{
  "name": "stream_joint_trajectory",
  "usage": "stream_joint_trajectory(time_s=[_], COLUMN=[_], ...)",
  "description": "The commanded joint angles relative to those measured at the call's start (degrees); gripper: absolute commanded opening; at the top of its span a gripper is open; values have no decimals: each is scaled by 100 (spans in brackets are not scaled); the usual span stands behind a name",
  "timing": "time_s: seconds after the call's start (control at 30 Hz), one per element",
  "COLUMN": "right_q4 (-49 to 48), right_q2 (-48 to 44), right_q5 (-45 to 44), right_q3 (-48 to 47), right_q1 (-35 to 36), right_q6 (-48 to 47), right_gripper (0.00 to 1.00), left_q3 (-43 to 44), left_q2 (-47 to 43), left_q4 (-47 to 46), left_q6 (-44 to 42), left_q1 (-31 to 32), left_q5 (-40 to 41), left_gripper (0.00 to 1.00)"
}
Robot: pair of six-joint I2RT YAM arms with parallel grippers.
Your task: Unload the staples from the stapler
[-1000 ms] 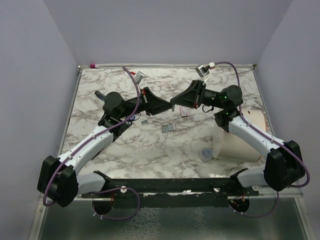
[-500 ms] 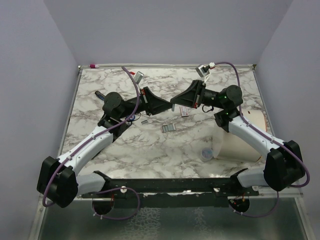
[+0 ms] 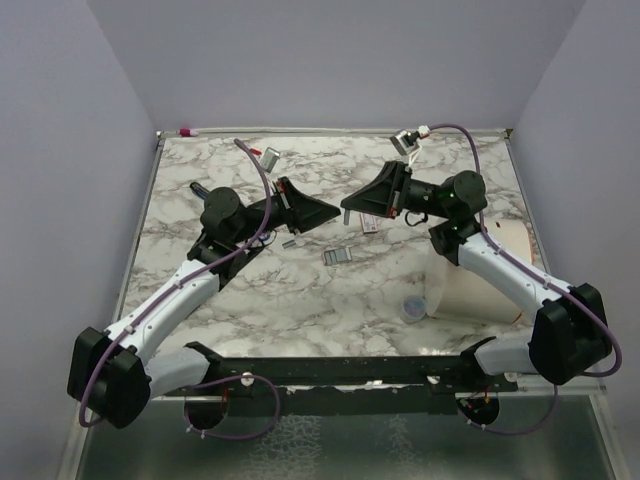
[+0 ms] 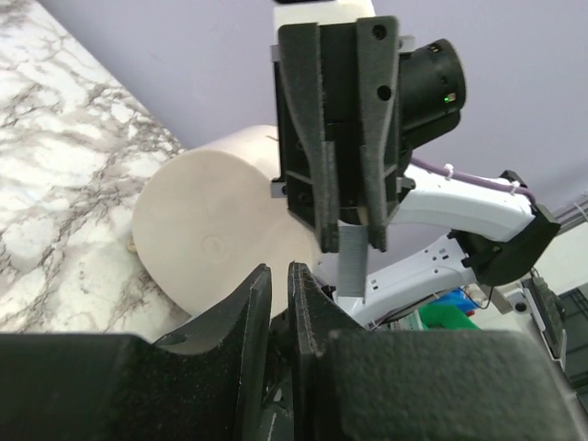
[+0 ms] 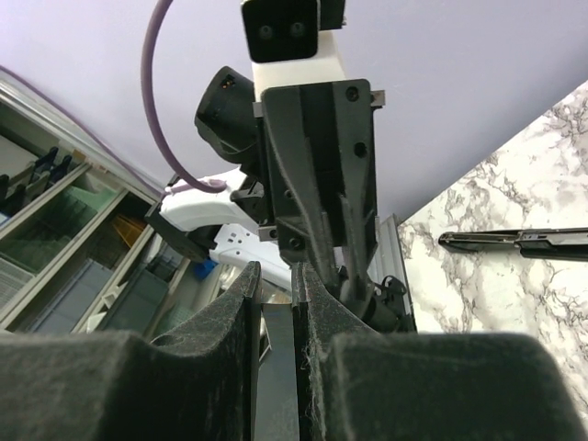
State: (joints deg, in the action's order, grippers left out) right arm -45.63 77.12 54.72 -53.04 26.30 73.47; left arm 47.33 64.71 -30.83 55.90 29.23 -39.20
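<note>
Two arms, one pincer each, both raised over the middle of the marble table (image 3: 300,300), tips pointed at each other and nearly meeting.

Right gripper (image 3: 346,208): fingers clamped on a strip of staples (image 4: 353,262), one only. Seen from the left wrist, it is a narrow grey strip sticking out past the fingertips. From the right wrist it is a dark bar filling the slot between the two pads. The strip is in the air, clear of the table, just in front of the other pincer.

Left gripper (image 3: 331,213): fingers parted by a thin slit. Nothing seen in the slit, and no contact with the strip that I can make out.

Staples (image 3: 337,256): two grey spots on the marble below and nearer than the tips. One is a wider patch; how many strips it holds I cannot tell. The other is a single tiny strip (image 3: 290,241) to its left, apart from it.

Other items, one each:
- white piece with pink-red marks (image 3: 370,222), flat on the marble under the right pincer
- dark stapler (image 5: 514,242), lying flat at the left side of the table, partly behind the left arm
- cream roll (image 3: 470,285), on its side at the right edge by the right forearm
- small clear cap (image 3: 410,307), just beside the roll's near end
</note>
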Motion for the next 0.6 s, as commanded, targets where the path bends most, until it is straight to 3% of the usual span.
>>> stream_joint_trajectory(time_s=[0.0,0.17,0.33,0.43,0.57], right_q4=[131,1306,3540,4306,4691], right_q2=[-149,-136,-46,123,537], right_q5=[-22,-70,-573,-863,-998], right_q3=[-20,-215,-708,-814,-860], right_q1=[33,32,33,74,242], right_q6=[-131,-1136,-2926,-3606,-4097], right_gripper=[14,14,14,14,14], left_q3=[-119,97,858,1008,1076], left_q2=[-233,-630,-1015,-1144,-1090], left_q4=[284,1635,4208,4767,4896], left_q6=[-226,-1125,-2524,-3043,-3384], left_q1=[-70,-299,-455,-527,-558], left_q5=[270,602,2620,3410,3703], left_gripper=[18,19,23,23,24])
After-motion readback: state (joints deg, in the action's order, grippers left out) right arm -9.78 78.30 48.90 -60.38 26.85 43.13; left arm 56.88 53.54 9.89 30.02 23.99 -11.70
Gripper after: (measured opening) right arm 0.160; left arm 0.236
